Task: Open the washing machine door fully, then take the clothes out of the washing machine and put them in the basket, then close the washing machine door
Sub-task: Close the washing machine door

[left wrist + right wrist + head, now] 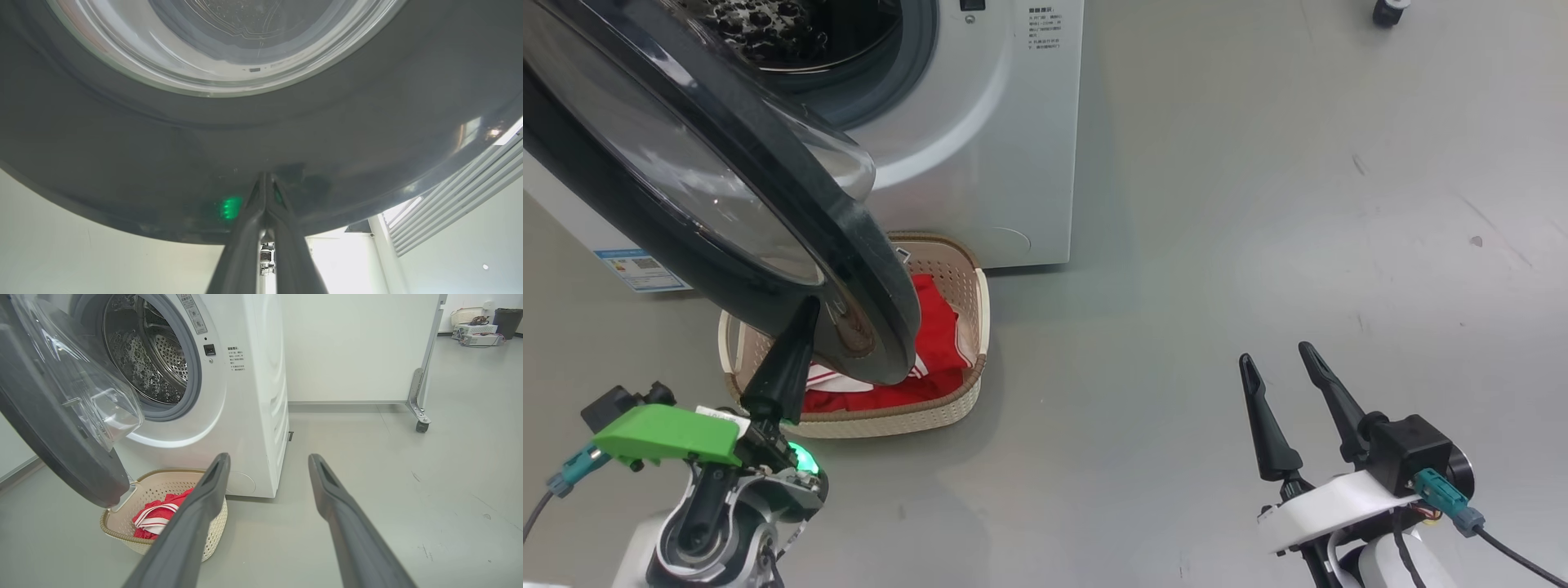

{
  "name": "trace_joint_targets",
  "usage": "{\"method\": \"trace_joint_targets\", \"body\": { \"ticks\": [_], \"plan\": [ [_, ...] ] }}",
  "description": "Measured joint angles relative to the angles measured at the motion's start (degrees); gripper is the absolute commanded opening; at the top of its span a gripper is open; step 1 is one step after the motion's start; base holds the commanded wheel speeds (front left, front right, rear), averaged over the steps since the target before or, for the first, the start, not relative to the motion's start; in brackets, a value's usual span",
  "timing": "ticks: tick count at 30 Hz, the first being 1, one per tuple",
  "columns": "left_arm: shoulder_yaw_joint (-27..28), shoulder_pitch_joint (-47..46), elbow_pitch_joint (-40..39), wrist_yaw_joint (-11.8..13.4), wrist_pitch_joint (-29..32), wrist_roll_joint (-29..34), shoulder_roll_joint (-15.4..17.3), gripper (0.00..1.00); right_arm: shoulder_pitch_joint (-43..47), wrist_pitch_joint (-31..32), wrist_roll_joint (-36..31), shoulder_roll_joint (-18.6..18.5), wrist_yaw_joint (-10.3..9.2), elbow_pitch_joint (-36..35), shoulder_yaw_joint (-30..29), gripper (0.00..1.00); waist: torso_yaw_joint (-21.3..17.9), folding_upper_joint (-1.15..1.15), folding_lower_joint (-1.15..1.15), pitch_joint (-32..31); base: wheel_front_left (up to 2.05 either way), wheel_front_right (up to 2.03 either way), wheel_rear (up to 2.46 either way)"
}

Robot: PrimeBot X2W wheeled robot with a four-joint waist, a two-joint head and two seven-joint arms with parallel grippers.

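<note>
Grey smooth floor (1258,204) runs in front of the white washing machine (980,122), whose perforated steel drum (151,363) shows through the open mouth. The washing machine door (727,204) stands swung partway out from the machine's front. Its black rim hangs over the cream basket (890,416), which sits on the floor just before the machine's base. Red clothes (931,335) with white stripes lie inside the basket. The left hand (805,314) has its fingers pressed together on nothing, tips at the door's outer rim and apparently touching it. The right hand (1276,354), out to the machine's right, is spread wide and empty.
</note>
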Motion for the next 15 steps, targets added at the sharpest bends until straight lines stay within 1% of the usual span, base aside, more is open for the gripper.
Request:
{"method": "trace_joint_targets", "body": {
  "ticks": [3, 7, 15],
  "plan": [
    [0.3, -1.1, 0.0, 0.4, 1.2, -2.0, 0.2, 0.0, -0.2, 0.0, 0.0, 0.0, -0.01, 0.0, 0.2, 1.0, -0.2, 0.0, 0.0, 0.7, 0.0, 0.0, 0.0],
    [0.5, -2.7, 0.0, 0.8, 2.9, -2.7, 0.6, 0.0, -0.7, 0.0, 0.0, 0.0, -0.02, -0.1, 0.5, 1.0, -0.6, 0.0, 0.0, 1.6, 0.0, 0.0, 0.0],
    [0.7, -5.3, -0.1, 1.9, 4.2, -2.7, 2.2, 0.0, -1.6, 0.0, 0.0, 0.0, -0.11, -0.4, 0.8, 1.0, -1.5, 0.0, 0.0, 3.4, 0.0, 0.0, 0.0]
  ]
}}
